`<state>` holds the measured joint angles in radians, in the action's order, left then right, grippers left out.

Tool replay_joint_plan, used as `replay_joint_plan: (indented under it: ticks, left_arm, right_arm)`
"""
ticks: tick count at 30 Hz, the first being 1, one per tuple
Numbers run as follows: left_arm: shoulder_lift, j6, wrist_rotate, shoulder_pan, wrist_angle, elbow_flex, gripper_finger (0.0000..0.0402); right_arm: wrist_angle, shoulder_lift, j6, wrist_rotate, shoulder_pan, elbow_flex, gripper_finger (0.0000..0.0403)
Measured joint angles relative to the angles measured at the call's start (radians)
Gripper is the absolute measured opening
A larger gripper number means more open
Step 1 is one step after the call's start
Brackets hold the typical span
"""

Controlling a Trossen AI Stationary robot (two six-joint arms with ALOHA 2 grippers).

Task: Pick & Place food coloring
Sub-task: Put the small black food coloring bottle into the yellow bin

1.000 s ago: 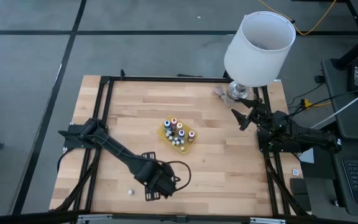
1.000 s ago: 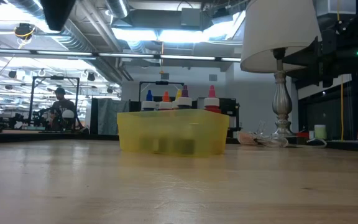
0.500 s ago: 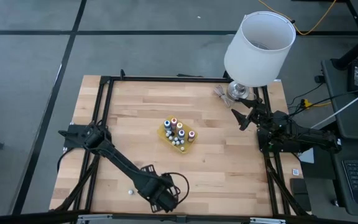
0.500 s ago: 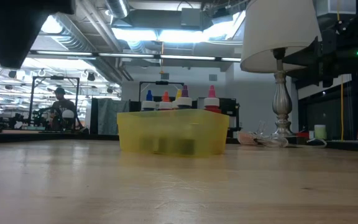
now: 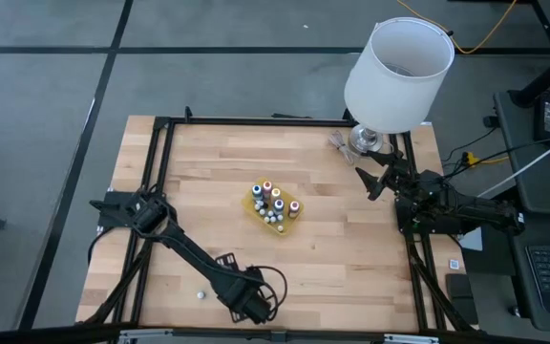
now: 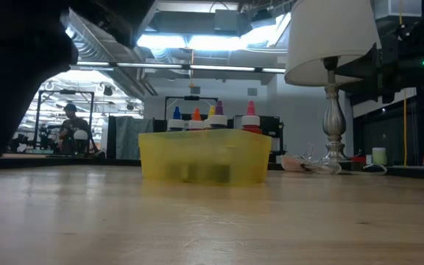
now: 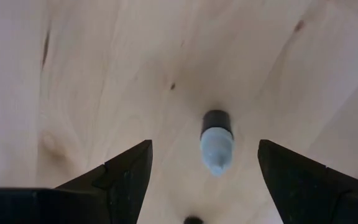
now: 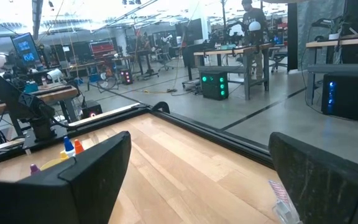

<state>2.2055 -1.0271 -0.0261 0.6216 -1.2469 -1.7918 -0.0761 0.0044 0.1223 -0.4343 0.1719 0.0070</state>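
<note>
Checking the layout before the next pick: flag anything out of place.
One small dropper bottle stands upright on the bare table, near the front-left edge, apart from the other bottles standing in the yellow tray. The left gripper hangs over it, jaws open.

No legible text, label, brand, number or sign appears in any view. The dropper bottles (image 5: 273, 203) in the yellow tray (image 6: 205, 156) show no readable print. The monitor (image 8: 25, 45) in the room behind the counter (image 5: 351, 248) displays content too small to read.
</note>
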Motion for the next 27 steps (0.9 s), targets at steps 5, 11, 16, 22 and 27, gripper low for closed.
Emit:
replay_joint_plan:
  ticks: [5,11,16,22,27]
  left_arm:
    - [-0.002,0.008,0.002,-0.001,0.055,0.032,0.0283]
    - [-0.002,0.008,0.038,-0.002,0.104,0.048,0.0283]
    - [-0.002,0.008,0.044,-0.003,0.101,0.049,0.0281]
    - [-0.002,0.008,0.045,-0.003,0.1,0.049,0.024]
    - [-0.002,0.008,0.045,-0.003,0.1,0.049,0.0191]
  right_arm:
    - [0.0,0.0,0.0,0.0,0.0,0.0,0.0381]
    - [0.0,0.0,0.0,0.0,0.0,0.0,0.0381]
    - [0.0,0.0,0.0,0.0,0.0,0.0,0.0381]
    - [0.0,0.0,0.0,0.0,0.0,0.0,0.0381]
    - [0.0,0.0,0.0,0.0,0.0,0.0,0.0381]
